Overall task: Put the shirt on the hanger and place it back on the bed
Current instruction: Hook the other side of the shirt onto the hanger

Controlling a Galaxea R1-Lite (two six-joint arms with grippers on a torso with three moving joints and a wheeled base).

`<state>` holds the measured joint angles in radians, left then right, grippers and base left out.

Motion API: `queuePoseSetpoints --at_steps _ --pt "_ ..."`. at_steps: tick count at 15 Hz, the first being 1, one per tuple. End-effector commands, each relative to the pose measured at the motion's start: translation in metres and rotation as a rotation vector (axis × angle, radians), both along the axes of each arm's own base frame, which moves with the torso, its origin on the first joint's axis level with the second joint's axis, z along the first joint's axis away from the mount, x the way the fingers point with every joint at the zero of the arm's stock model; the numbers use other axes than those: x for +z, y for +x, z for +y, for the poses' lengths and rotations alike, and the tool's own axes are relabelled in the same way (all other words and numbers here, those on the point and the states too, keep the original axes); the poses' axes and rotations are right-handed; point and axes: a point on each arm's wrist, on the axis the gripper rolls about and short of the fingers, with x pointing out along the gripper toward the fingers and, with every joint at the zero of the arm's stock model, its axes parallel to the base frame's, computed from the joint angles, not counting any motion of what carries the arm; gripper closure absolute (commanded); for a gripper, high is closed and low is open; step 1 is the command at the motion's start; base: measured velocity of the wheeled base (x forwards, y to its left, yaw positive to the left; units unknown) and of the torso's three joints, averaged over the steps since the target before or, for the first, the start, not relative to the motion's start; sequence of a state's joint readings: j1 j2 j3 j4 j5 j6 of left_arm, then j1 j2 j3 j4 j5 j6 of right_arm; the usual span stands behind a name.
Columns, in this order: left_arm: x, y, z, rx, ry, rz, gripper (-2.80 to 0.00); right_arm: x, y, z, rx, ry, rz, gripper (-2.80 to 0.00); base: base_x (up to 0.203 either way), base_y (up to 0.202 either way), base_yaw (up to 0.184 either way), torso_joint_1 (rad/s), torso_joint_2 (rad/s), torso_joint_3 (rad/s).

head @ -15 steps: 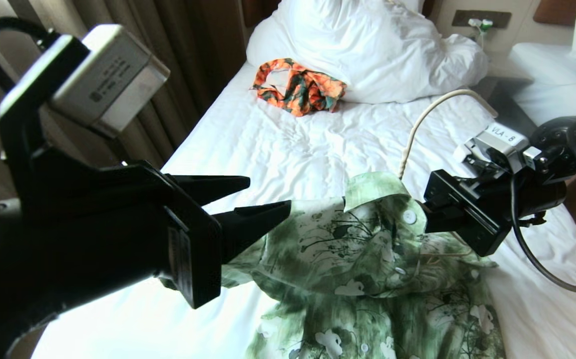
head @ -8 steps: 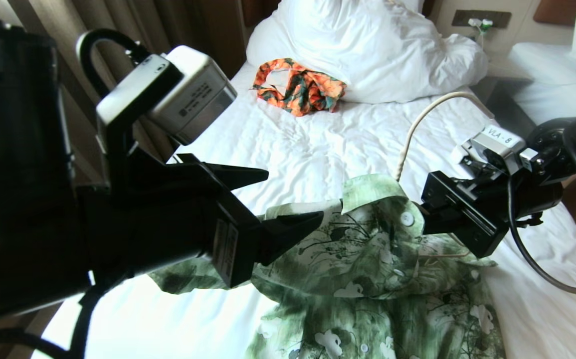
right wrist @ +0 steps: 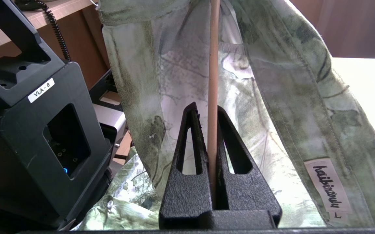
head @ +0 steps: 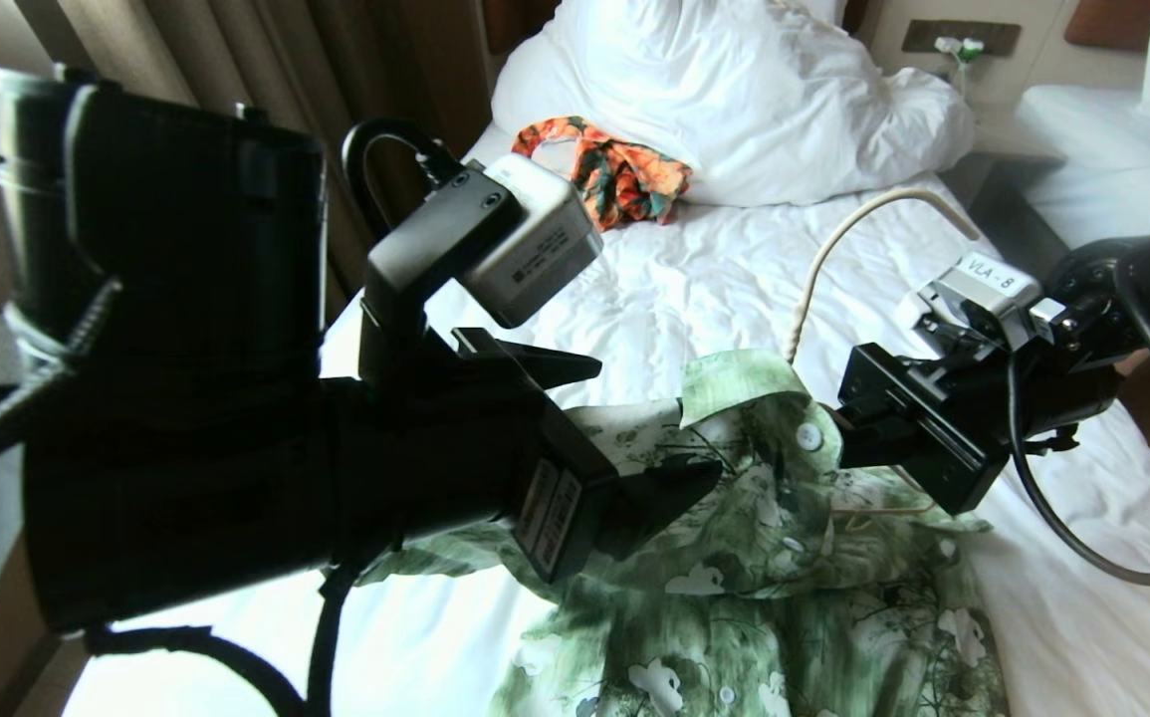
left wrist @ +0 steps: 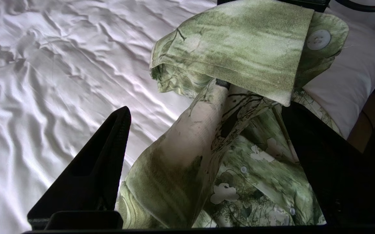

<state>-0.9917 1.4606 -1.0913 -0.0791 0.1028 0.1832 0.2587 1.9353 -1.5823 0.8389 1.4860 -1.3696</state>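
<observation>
The green floral shirt [head: 764, 558] lies on the bed [head: 634, 289], its collar lifted off the sheet. My right gripper [head: 845, 430] reaches into the collar from the right, shut on the cream hanger [right wrist: 213, 65], whose thin stem runs up between the fingers inside the shirt [right wrist: 271, 81]. The hanger's hook [head: 833, 239] curves up behind the collar. My left gripper [head: 659, 423] comes in from the left and stands open. In the left wrist view a raised shoulder fold of the shirt [left wrist: 174, 156] lies between the spread fingers of the left gripper [left wrist: 206, 110], not pinched.
An orange-and-green garment [head: 624, 179] lies near the white pillows and duvet [head: 754, 100] at the head of the bed. Brown curtains [head: 266, 60] hang on the left. A second white bed [head: 1102, 149] stands on the right.
My left arm has swung right and forward toward the shirt's shoulder, and its jaws have spread wider. The right gripper has stayed put on the hanger.
</observation>
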Motion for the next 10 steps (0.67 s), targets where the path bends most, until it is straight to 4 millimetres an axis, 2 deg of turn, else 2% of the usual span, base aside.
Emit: queuePoseSetpoints --at_steps 1,5,10 --pt "-0.009 0.007 -0.012 -0.004 0.029 0.018 -2.80 0.000 0.000 0.000 0.003 0.008 0.000 0.00 0.000 0.000 0.000 0.000 0.00 0.000" --pt "-0.015 0.020 -0.031 -0.003 0.044 0.029 -2.80 0.000 0.000 -0.001 0.002 0.009 -0.001 0.00 0.000 0.000 0.000 0.000 0.00 0.000" --pt "-0.019 0.027 -0.038 -0.014 0.049 0.038 -2.80 0.000 0.000 -0.001 0.002 0.010 -0.004 0.00 0.000 0.000 0.000 0.000 0.00 0.000"
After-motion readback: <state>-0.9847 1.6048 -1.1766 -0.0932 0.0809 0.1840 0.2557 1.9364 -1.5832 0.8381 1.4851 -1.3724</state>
